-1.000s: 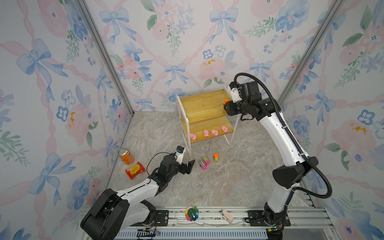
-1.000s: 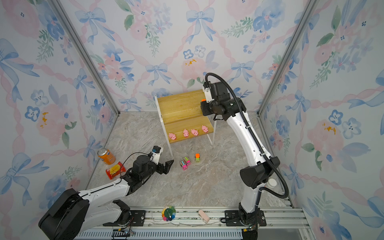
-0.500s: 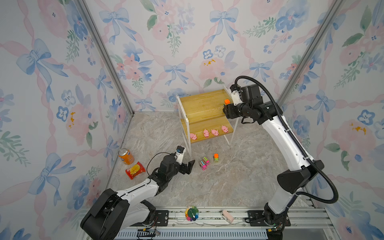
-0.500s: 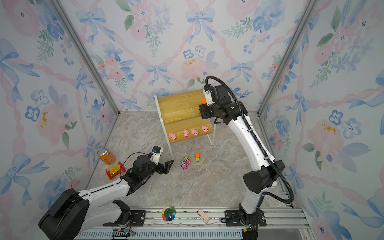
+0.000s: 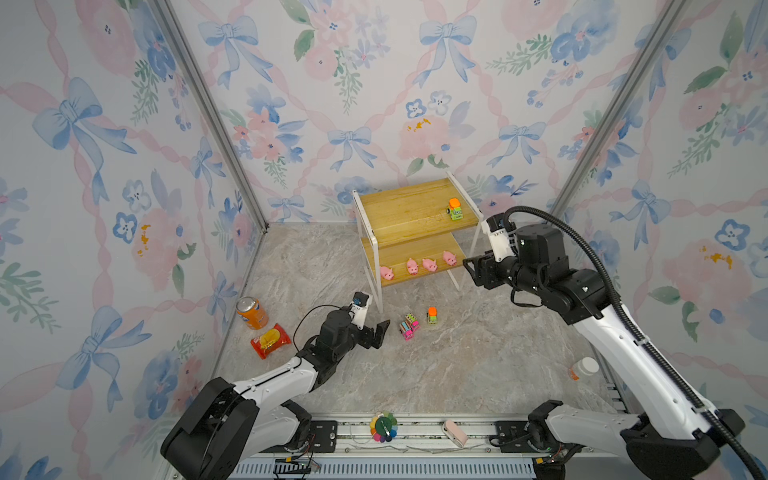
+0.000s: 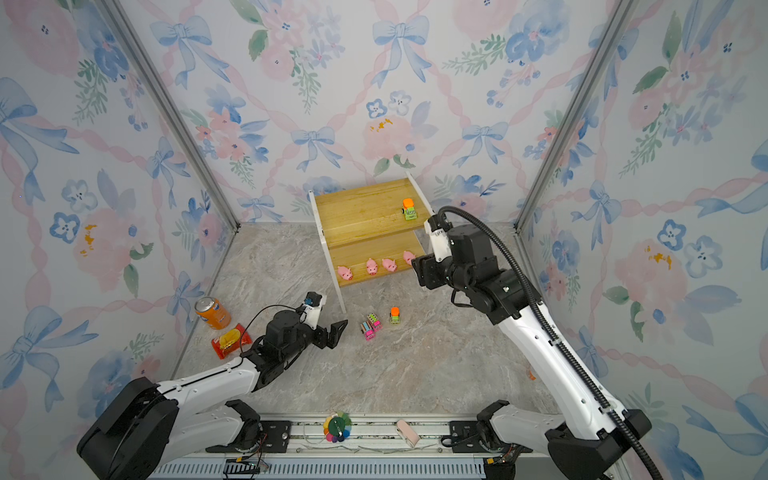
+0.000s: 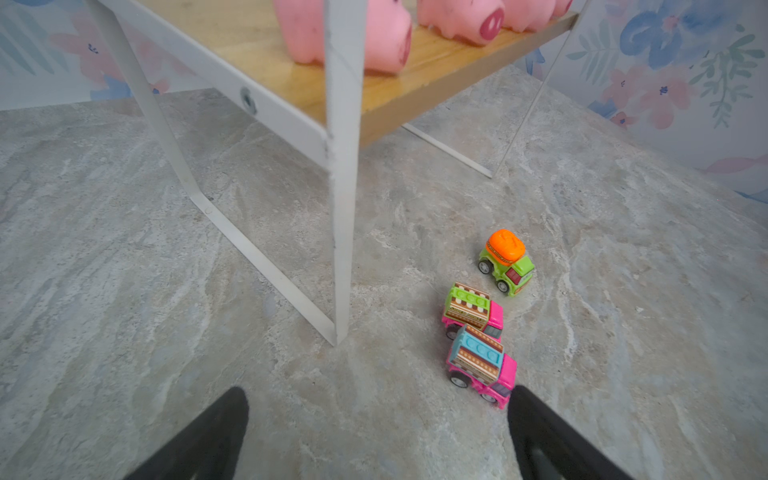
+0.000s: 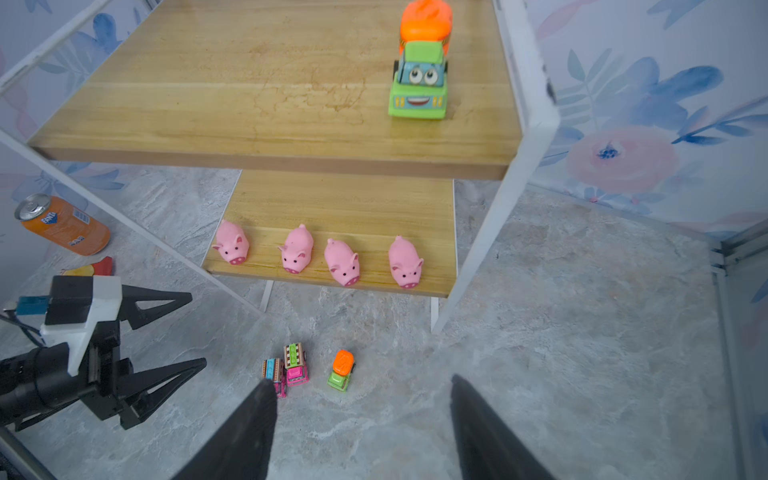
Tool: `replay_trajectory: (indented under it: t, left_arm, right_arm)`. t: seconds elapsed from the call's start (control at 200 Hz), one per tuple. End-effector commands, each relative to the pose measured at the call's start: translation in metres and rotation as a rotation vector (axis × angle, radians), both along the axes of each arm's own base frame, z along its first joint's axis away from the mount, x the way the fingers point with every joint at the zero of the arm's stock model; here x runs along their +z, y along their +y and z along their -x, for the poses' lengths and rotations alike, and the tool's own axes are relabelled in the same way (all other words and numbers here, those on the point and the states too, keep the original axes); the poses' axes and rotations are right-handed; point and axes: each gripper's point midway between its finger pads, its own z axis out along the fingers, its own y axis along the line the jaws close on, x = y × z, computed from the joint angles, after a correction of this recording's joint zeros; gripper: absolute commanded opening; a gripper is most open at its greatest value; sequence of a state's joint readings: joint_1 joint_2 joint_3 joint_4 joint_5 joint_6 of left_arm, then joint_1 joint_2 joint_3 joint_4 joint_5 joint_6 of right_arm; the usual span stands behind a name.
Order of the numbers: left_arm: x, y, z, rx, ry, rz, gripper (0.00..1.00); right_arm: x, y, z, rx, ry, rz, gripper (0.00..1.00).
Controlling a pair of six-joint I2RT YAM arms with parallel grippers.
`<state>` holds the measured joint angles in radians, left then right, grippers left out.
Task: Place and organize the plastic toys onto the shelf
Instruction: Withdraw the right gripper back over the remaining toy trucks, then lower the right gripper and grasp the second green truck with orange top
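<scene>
Green truck (image 5: 432, 316) on the floor next: left gripper (image 7: 378, 392) and right gripper (image 8: 361, 380) apart, empty; pinch its sides, park beside its twin (image 5: 455, 209) atop the shelf (image 5: 399, 208).

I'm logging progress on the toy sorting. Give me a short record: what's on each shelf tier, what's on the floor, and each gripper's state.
top board of shelf: shelved green truck, near the right end
lower board: four pink pigs, in a row along the front edge
floor: two pink trucks side by side, loose green truck next to them
left gripper: open, empty, low by the pink trucks
right gripper: open, empty, beside the shelf
</scene>
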<state>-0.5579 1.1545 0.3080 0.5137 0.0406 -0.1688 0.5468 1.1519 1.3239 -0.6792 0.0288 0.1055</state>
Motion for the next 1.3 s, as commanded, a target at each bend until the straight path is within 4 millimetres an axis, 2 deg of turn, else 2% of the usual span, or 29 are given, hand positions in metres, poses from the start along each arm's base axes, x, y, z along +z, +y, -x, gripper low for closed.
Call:
replay_trajectory:
  t: [0.0,0.105,0.225,0.385,0.525,0.675,0.915,1.045,1.195,1.21,1.295]
  left_arm:
    - [-0.001,0.001,0.001,0.003,-0.005,-0.014,0.98]
    - [-0.001,0.002,0.002,0.006,-0.006,-0.016,0.98]
    - [-0.002,0.002,0.003,0.004,-0.006,-0.016,0.98]
    - [-0.004,0.002,0.003,0.005,0.001,-0.02,0.98]
    - [-0.007,0.002,0.002,0.005,0.008,-0.024,0.98]
    - [-0.007,0.001,0.001,0.005,0.015,-0.019,0.98]
    - [-0.009,0.0,0.0,0.004,0.019,-0.024,0.98]
    - [-0.008,0.0,0.0,0.005,0.019,-0.021,0.98]
    - [-0.009,0.001,0.0,0.008,0.019,-0.025,0.98]
    - [-0.009,0.001,0.0,0.009,0.019,-0.024,0.98]
    - [-0.009,0.001,0.0,0.01,0.019,-0.024,0.98]
  right_arm:
    - [-0.049,0.025,0.011,0.038,0.049,-0.044,0.67]
    - [-0.096,0.043,0.028,0.068,0.084,-0.017,0.67]
    - [-0.137,0.052,0.038,0.052,0.134,-0.009,0.66]
    - [-0.186,0.045,0.034,-0.048,0.18,0.003,0.64]
    - [-0.213,0.046,0.023,-0.092,0.225,0.003,0.63]
    - [-0.234,0.059,0.013,-0.096,0.319,0.032,0.62]
    - [-0.253,0.073,-0.008,-0.125,0.364,0.07,0.61]
    - [-0.261,0.072,-0.017,-0.146,0.376,0.067,0.6]
    - [-0.261,0.067,-0.022,-0.162,0.37,0.058,0.59]
    - [-0.27,0.066,-0.021,-0.163,0.384,0.076,0.59]
    - [-0.274,0.064,-0.023,-0.168,0.388,0.086,0.59]
